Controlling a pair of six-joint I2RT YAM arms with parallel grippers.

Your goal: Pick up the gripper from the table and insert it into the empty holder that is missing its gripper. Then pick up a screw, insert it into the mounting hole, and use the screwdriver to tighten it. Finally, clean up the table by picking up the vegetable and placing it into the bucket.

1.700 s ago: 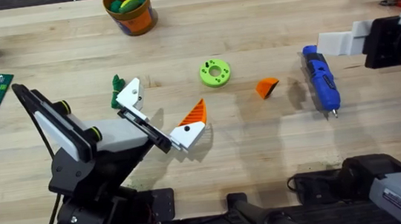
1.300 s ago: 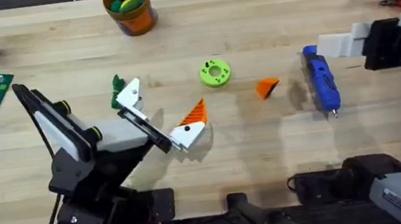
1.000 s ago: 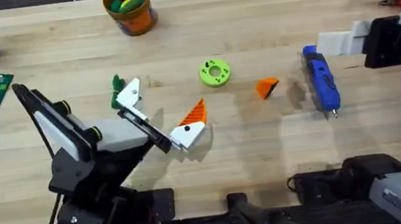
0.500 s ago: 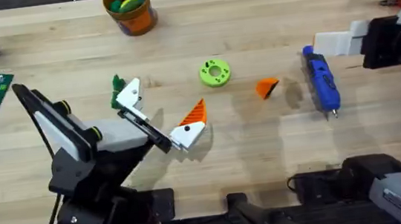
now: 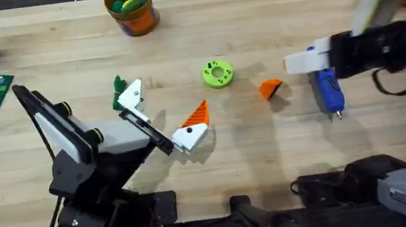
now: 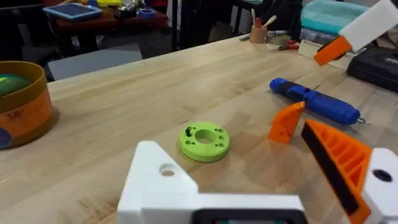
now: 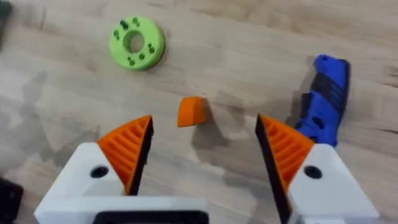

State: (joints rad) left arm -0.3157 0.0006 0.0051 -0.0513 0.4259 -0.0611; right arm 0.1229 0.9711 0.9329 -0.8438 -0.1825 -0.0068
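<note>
From overhead, the worktop (image 5: 201, 23) carries the small orange wedge (image 5: 270, 89) near its middle, lying free. A lime green disc (image 5: 217, 73) sits just to its left and the blue screwdriver (image 5: 326, 88) lies just to its right, bit towards the near edge. The right arm's jaws (image 5: 299, 61) reach in from the right, above the screwdriver's far end and near the wedge; whether they are apart cannot be told from here. The left arm's jaws (image 5: 156, 117) rest spread wide over the worktop with nothing between them: one side is the all-white bracket (image 5: 132, 95), the other carries an orange ribbed tip (image 5: 197, 115). The dark green toy vegetable (image 5: 118, 91) lies beside the bracket. The orange bucket (image 5: 131, 7) stands at the far edge.

In the left wrist view, the bare bracket (image 6: 158, 180) and the tipped side stand well apart, with the disc (image 6: 204, 139), wedge (image 6: 286, 122) and screwdriver (image 6: 315, 101) beyond, and the bucket (image 6: 22, 102) off to the side.

In the right wrist view, the jaws (image 7: 202, 152) gape wide and hold nothing; the wedge (image 7: 189, 111) lies on the wood between the two orange pads (image 7: 132, 144), apart from both, the screwdriver (image 7: 324, 99) beside it.
</note>
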